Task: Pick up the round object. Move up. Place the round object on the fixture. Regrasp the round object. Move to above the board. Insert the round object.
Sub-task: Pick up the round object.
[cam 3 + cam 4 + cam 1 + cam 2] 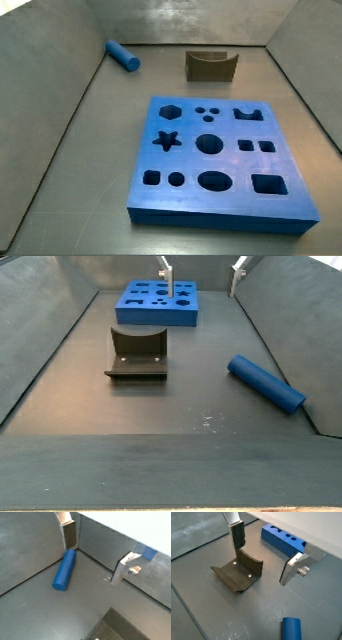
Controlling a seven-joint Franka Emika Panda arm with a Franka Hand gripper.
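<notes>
Grey walls slope down around a dark tabletop [80, 150], and all three pieces lie on it, untouched.

Largest is the blue board [221, 160], flat, its cut-outs facing up; in a side view it sits at the far end [158, 304]. You need nothing from it yet.

Next is the brown notched block [138, 354], standing clear between board and peg, its curved notch open upward [240, 574].

Then the peg [266, 381], lying on its side near one wall, well apart from the block and the board; another side view puts it in a corner [123, 55].

Your hand [97, 554] hangs above the floor with its two silver fingers [124, 567] spread wide and nothing between them. In a wrist view the peg [64, 570] lies off to one side of the gap, not under it.

The pick-up looks to be the step in hand. Shift across until the peg's middle sits between the pads. Turn the wrist so the fingers close across the peg, not along it. Come straight down, mind the nearby wall, and close on the middle so it lifts level.
</notes>
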